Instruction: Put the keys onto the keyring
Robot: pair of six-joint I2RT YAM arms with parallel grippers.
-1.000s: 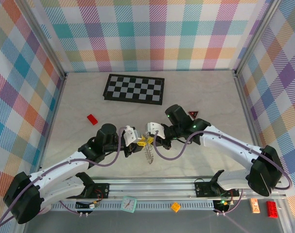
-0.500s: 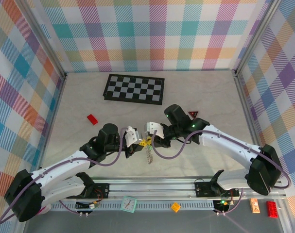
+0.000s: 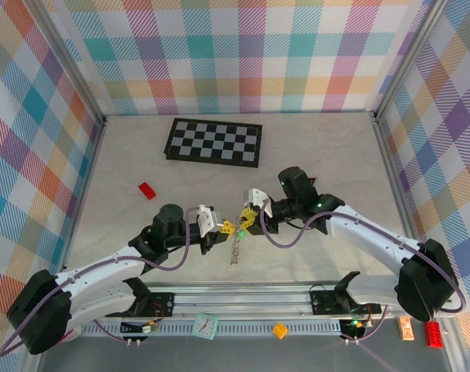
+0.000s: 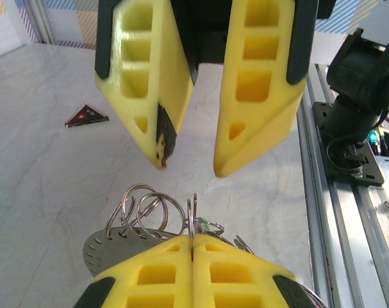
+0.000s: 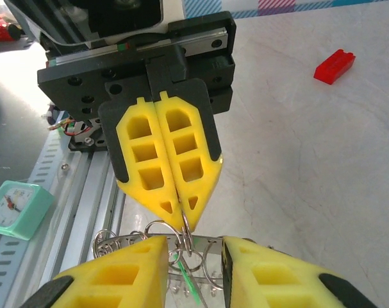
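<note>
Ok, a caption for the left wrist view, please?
Left gripper shut on a keyring loop; right gripper open just beyond.

the left hand (image 5: pixel 184 223) is clamped on a loop of the keyring (image 5: pixel 127 241), facing the parted right hand (image 5: pixel 194 251).

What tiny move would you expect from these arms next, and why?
Probably close the right gripper on the green key: its jaws stand open near it, gripping nothing, while the left gripper pinches a wire loop of the keyring.
</note>
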